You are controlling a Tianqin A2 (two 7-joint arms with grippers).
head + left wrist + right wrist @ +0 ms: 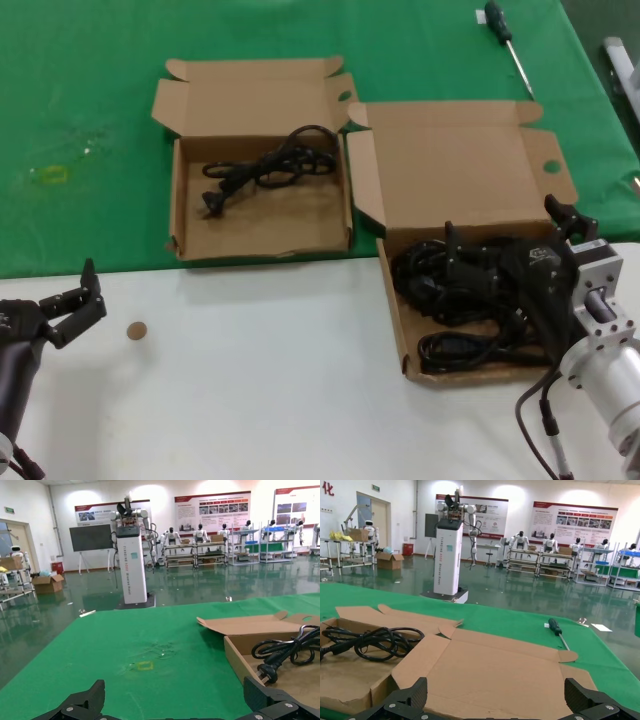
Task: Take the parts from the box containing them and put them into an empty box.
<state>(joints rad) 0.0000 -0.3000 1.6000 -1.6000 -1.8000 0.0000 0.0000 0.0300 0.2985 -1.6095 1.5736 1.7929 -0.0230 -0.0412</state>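
The larger brown box with the tall lid stands at the right and holds several black cable bundles. My right gripper hangs open just above those bundles, holding nothing; in its wrist view the lid panel shows between the fingertips. The smaller box with the short lid stands to the left with one black cable inside; this cable also shows in the right wrist view and the left wrist view. My left gripper is open and empty over the white table at the near left.
A green-handled screwdriver lies on the green mat behind the larger box, also seen in the right wrist view. A small brown disc lies on the white table near the left gripper. A yellowish mark is on the mat at left.
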